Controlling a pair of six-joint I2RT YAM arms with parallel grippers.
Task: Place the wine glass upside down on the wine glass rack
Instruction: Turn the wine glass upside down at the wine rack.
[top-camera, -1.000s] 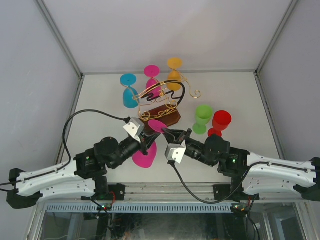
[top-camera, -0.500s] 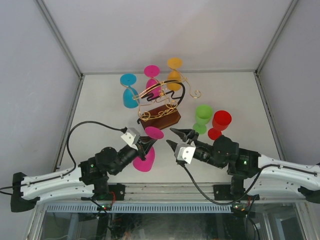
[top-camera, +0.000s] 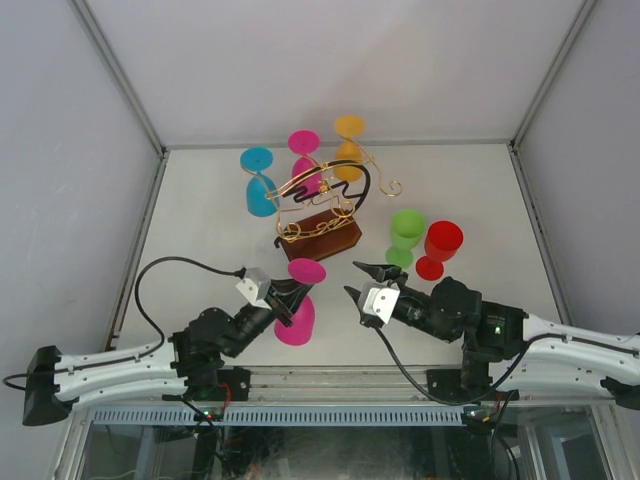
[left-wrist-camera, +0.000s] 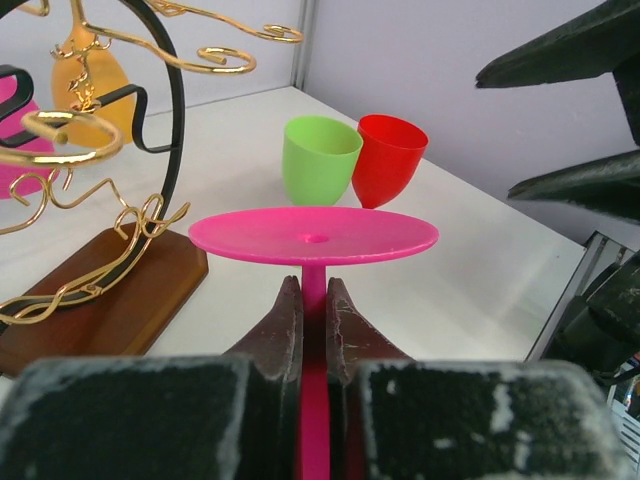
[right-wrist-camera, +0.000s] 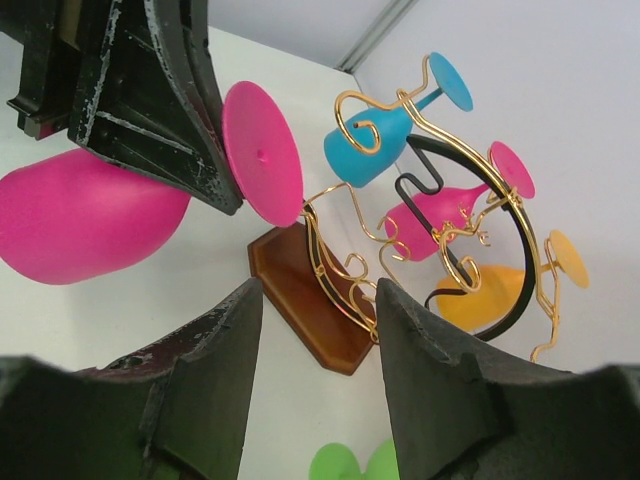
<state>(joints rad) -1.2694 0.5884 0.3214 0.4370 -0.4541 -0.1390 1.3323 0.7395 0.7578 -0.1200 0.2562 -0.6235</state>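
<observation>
Left gripper (top-camera: 288, 298): pinches pink wine glass (top-camera: 297, 320) stem, foot up.
Right gripper (top-camera: 355, 280): jaws apart, empty.
Since: right released, both retreated.

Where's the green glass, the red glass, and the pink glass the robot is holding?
green glass (top-camera: 407, 226): top view, on its bowl.
red glass (top-camera: 443, 240): top view, on its bowl.
held pink glass (left-wrist-camera: 313, 236): left wrist view, on its round foot.
</observation>
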